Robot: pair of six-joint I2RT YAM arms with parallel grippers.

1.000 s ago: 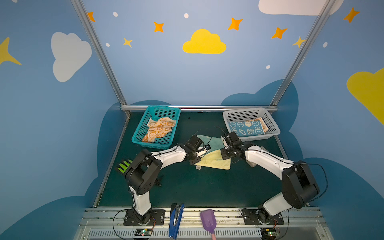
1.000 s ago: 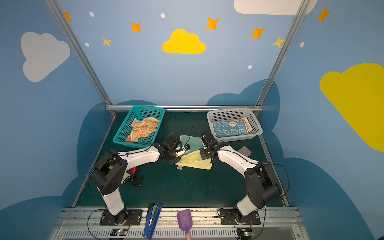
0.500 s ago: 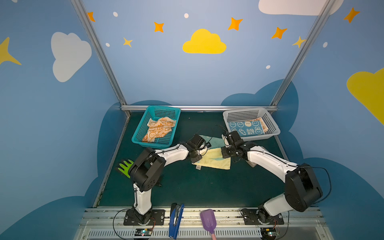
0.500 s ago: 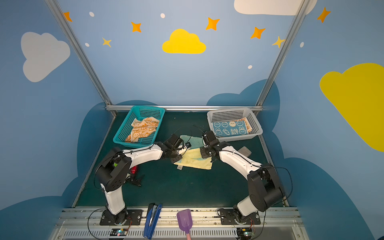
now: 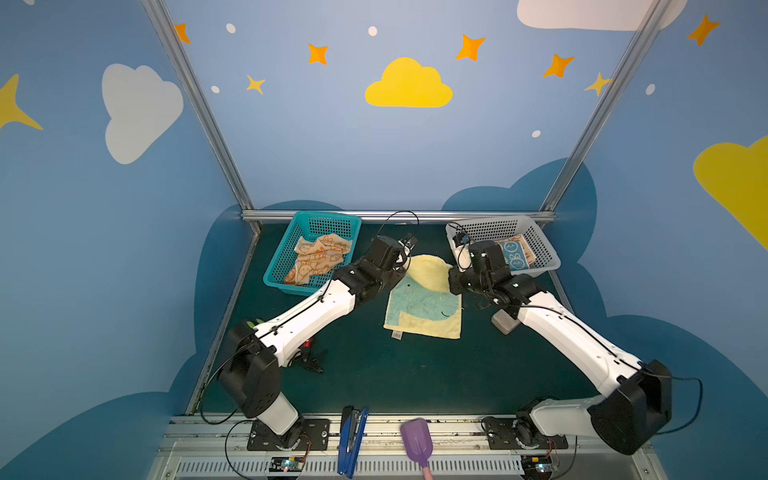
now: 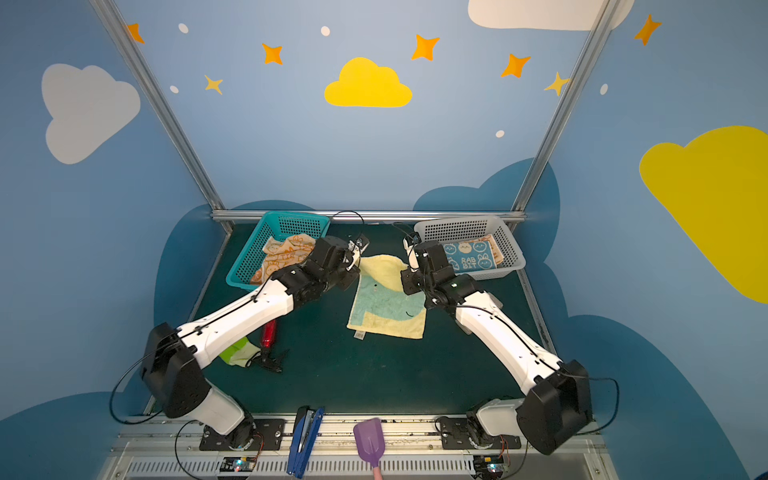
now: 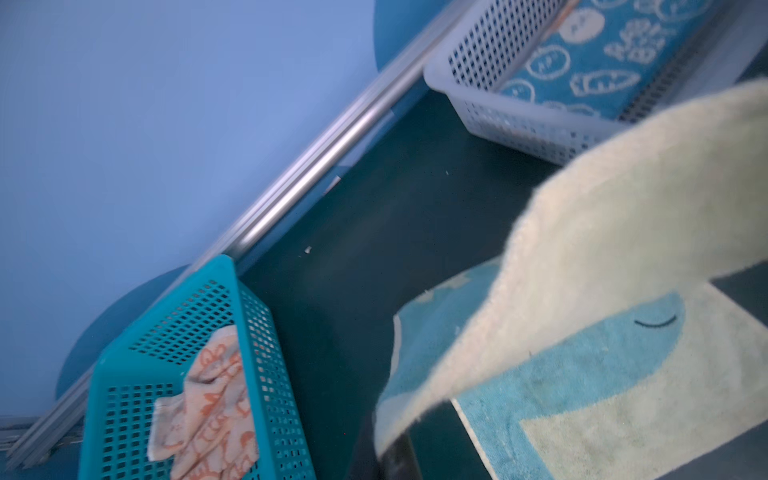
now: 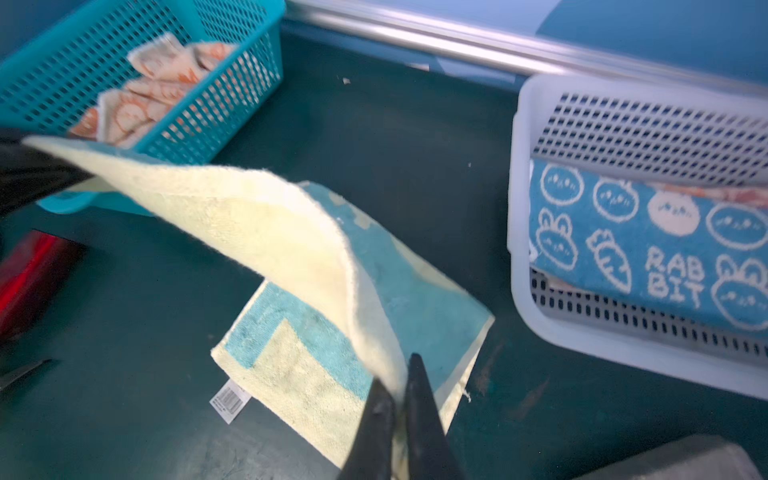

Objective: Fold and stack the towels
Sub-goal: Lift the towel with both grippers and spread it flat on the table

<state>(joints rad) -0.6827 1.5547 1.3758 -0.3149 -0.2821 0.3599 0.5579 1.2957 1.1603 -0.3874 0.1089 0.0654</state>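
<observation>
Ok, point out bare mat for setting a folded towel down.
Widest: mat between yellow towel and front rail. Smaller: strip between teal basket and white basket. Crowded: glove and red tool by left arm; grey block by right arm.

Left hand [image 7: 390, 453] has closed; far edge of mint-yellow towel [image 5: 422, 309] now raised.

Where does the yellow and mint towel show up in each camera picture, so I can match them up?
Top view: yellow and mint towel at centre on the green mat, far edge lifted.
Top view: towel at centre too, far edge lifted.
Left wrist: towel at lower right, lifted flap over the flat part.
Right wrist: towel in the middle, running down to the bottom edge.
Shared landmark: the teal basket, in all four.
</observation>
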